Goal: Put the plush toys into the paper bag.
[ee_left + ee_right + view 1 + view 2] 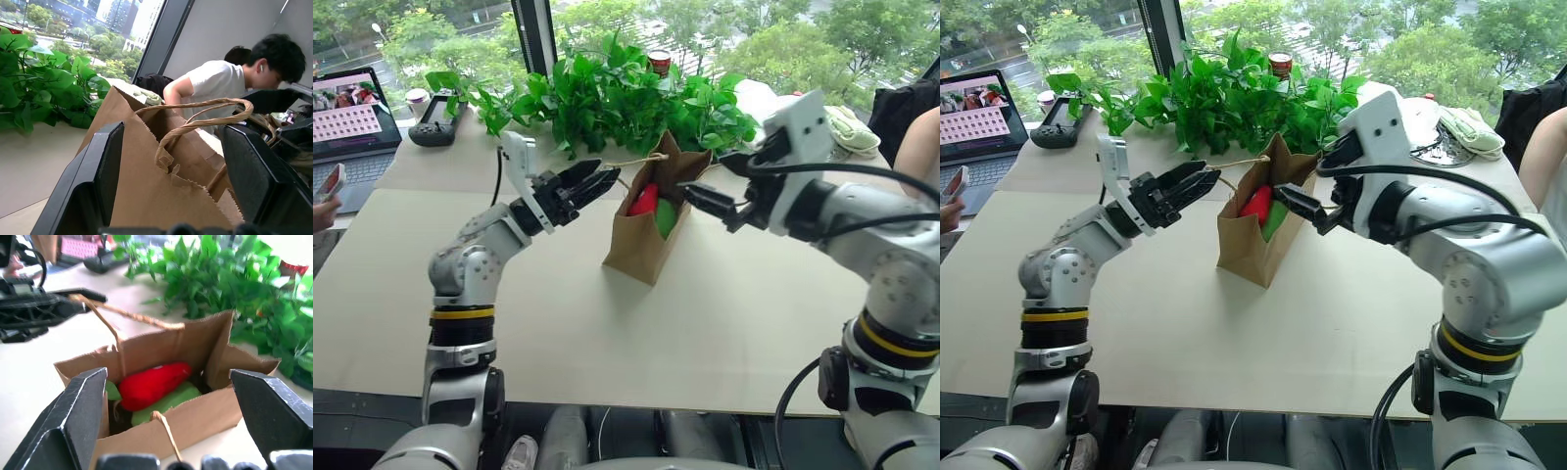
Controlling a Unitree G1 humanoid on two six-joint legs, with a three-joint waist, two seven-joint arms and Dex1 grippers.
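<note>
1. Right wrist view, nearest first: looking out between the black fingers of the right gripper [168, 377], spread wide, gripping nothing, hovering just beside the paper bag [195, 416]
2. Just past those fingers, peering into the open mouth: red chili toy [154, 382] lying across the light green toy [168, 401], both down inside, bag upright on the table [607, 343]
3. Further on, spotting the left gripper [602, 179] at the far-side twine handle [132, 316], seemingly touching it at a fingertip; hard to say whether hooked or merely alongside
4. Switching to the left wrist view: fingers well apart there too, clamping nothing, twine loop standing up between them against the brown wall
5. Worth watching from here: drawing the left arm away with twine caught on a finger, likely enough to drag or tip so light a bag and spill both toys; clipping the rim with the right fingers on the way out, same result
6. Comparing views: toys on show from the right wrist, hidden behind the paper wall from the left wrist; from the left wrist, a person [220, 78] bent over beyond the bag; from the head views, both arms flanking the bag, with leafy plants [607, 98] and a laptop [347, 117] at the back
</note>
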